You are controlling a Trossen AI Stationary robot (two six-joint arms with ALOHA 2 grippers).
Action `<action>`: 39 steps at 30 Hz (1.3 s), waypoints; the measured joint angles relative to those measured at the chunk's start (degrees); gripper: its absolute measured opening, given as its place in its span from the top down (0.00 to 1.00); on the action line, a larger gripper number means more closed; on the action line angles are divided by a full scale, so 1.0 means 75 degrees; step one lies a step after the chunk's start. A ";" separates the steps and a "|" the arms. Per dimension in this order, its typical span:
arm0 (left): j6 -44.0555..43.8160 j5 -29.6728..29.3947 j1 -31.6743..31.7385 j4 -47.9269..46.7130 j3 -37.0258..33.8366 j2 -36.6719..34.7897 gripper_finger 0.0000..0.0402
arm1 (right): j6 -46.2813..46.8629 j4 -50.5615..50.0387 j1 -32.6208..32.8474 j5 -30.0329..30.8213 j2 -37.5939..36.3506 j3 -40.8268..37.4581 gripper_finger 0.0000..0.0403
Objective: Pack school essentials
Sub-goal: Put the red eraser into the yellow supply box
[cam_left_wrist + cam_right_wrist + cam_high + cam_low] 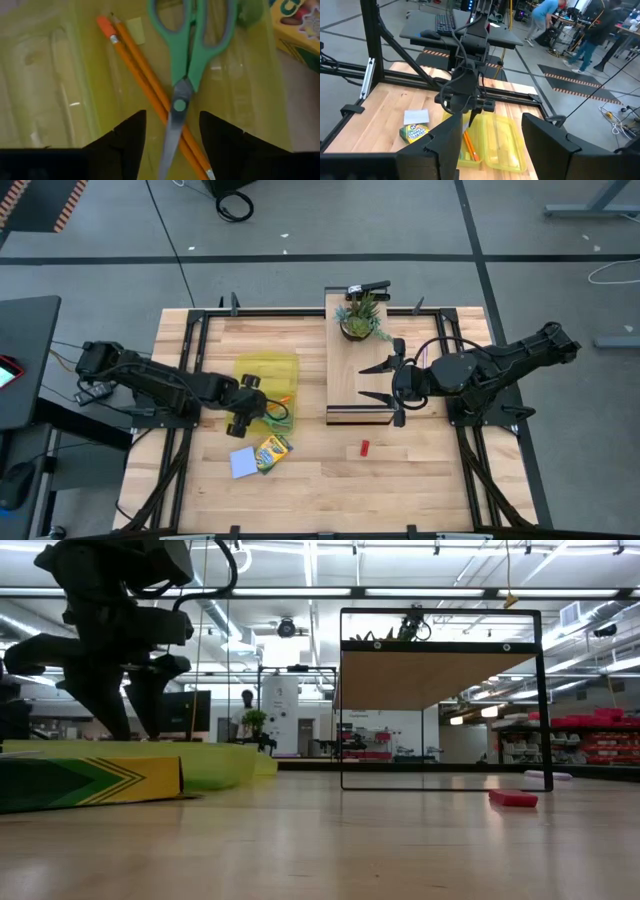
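The open yellow translucent case lies left of the table's middle. Inside it rest the green-handled scissors and two orange pencils, the scissors lying across the pencils. My left gripper hangs open above the case, with a finger on either side of the scissors' pivot and touching nothing. The crayon box and the pale blue notepad lie flat near the case, and the red block lies further right. My right gripper is open over the wooden stand. I can make out the purple pen, partly hidden by my right arm.
A wooden stand in a black frame sits at the table's middle, with a small potted plant on its far end. Bare tabletop lies along the near edge. People move about in the room beyond the table.
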 joint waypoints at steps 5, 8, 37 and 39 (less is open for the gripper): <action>-0.0287 -0.0036 -0.0139 -0.0049 0.0003 0.0000 0.45 | 0.0042 -0.0286 0.0000 0.0065 -0.0030 0.0000 0.48; -0.0635 -0.0041 -0.0158 -0.0250 0.0003 -0.0010 0.43 | 0.0235 -0.0720 -0.0003 0.0464 -0.0076 0.0000 0.48; -0.1275 -0.0347 -0.0212 -0.0272 0.0006 -0.0799 0.58 | 0.1571 -0.1697 0.0801 -0.0090 -0.0032 -0.1501 0.48; -0.1335 -0.0353 -0.0212 -0.0188 0.0009 -0.0922 0.58 | 0.1568 -0.1536 0.0857 -0.0093 0.0147 -0.1562 0.48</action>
